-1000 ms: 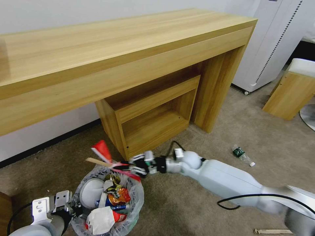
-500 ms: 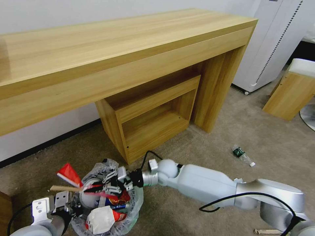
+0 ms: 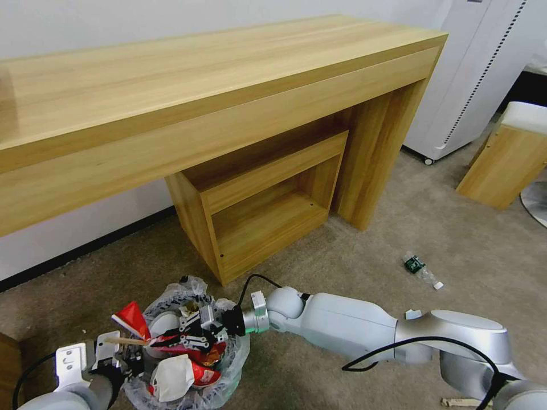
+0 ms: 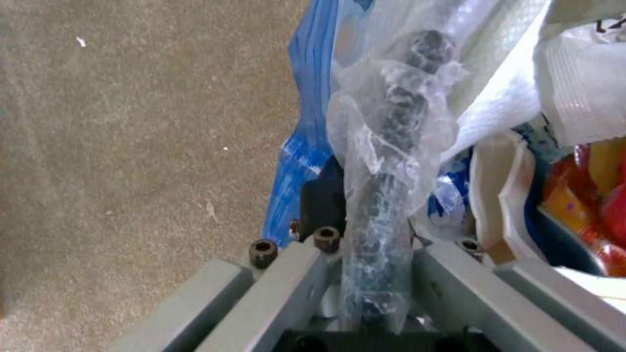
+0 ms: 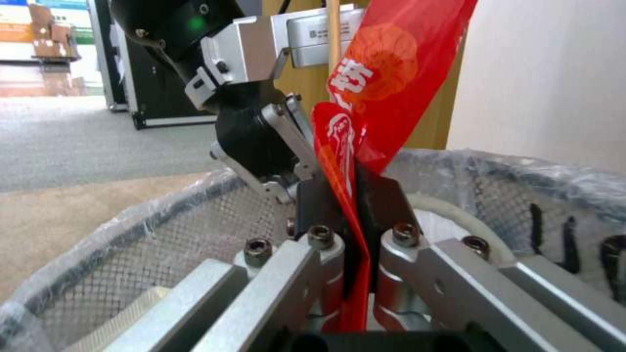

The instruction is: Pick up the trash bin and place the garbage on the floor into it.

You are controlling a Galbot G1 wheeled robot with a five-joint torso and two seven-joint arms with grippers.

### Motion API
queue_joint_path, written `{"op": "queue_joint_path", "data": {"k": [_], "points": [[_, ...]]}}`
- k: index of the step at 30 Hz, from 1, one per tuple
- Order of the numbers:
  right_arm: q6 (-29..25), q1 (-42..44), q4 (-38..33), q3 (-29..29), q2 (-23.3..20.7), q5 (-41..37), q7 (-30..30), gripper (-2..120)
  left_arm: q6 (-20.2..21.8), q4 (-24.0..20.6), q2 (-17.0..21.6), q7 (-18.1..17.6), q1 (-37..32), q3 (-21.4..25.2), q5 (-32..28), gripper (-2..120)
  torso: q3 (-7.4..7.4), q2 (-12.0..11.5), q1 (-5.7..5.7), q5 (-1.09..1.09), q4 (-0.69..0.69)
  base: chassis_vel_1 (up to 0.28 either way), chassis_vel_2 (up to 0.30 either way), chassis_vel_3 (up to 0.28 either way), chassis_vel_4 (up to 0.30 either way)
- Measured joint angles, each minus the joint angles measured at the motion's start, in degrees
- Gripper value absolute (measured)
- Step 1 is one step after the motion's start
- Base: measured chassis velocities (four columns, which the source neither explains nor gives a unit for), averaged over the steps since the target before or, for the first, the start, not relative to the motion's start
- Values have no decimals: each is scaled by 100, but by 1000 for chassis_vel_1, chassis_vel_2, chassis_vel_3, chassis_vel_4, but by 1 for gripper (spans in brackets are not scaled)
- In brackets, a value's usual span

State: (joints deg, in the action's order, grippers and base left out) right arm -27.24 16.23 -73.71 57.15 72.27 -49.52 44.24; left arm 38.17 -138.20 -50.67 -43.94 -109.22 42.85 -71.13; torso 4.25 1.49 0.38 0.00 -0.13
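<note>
The right gripper, jaws clenched on a limp, light red foil wrapper over the small round bag-lined trash bin, pinches its flat middle, while the left gripper grasps the bin's crinkly, probably slippery rim.

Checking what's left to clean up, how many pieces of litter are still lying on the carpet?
3 that I can see: a green-label bottle right of the desk, a small white scrap beside the right arm's elbow, and a wooden stick at the lower right edge. More may hide behind the arm.
</note>
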Motion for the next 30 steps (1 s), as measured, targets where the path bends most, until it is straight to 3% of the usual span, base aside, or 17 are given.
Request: {"op": "queue_joint_path", "data": {"k": [19,30], "points": [[-32,-232,93,541,-276,206,-106,1,-11,-48,49,-62,-5,87,-132,0,0,0,0,1,0,0,0,0,0],[-15,-230,92,524,-234,411,-236,6,-11,-71,16,-80,-23,92,-70,0,0,0,0,0,1,0,0,0,0]]}}
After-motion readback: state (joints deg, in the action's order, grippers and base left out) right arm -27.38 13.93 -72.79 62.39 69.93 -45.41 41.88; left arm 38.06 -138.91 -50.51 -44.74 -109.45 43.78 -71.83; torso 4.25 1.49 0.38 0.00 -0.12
